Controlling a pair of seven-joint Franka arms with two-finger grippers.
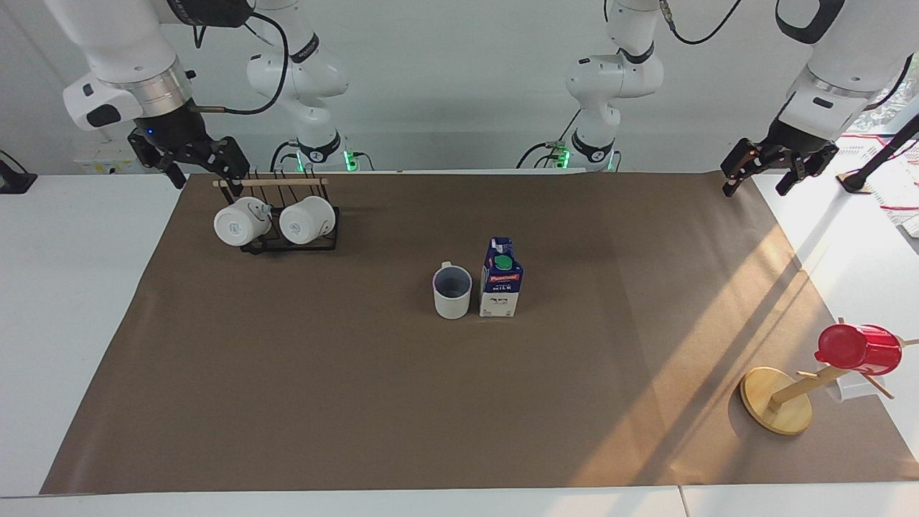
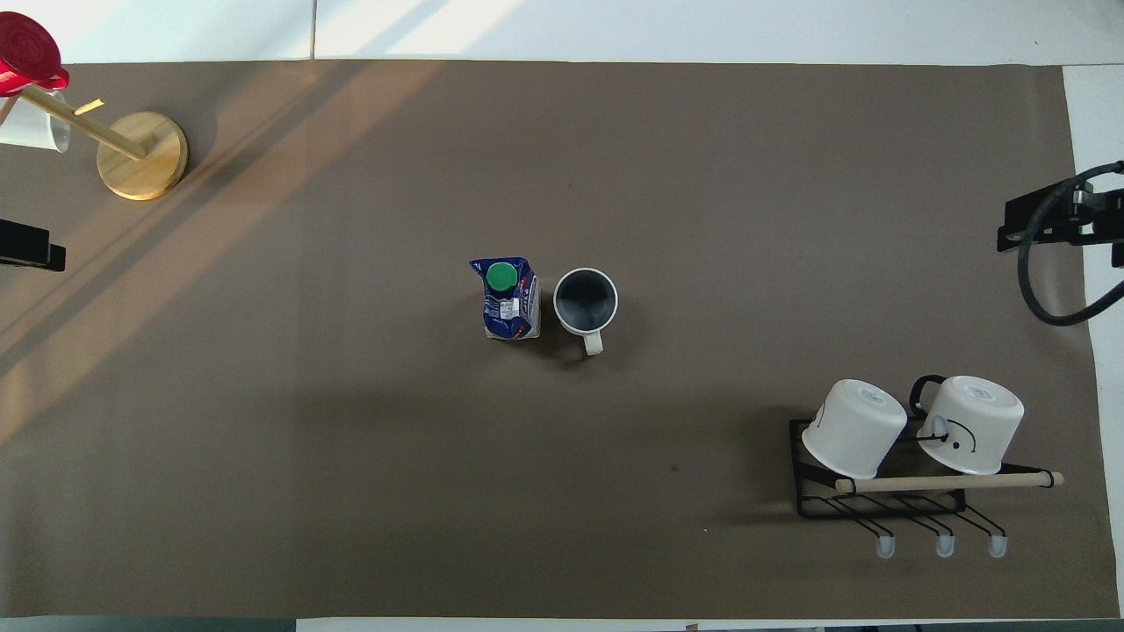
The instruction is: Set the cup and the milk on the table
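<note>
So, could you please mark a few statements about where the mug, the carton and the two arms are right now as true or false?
1. The cream-white mug with the grey-blue inside stands upright on the brown paper sheet. True.
2. The blue and white gable-top milk carton lies on its side. False: it stands upright, green cap up, beside the mug.
3. The left tool holds the carton. False: it holds nothing and is up over the paper's corner at the left arm's end.
4. Two white mugs rest on the black wire rack. True.
5. The right tool grips the cream-white mug. False: it is up beside the rack, away from that mug.
</note>
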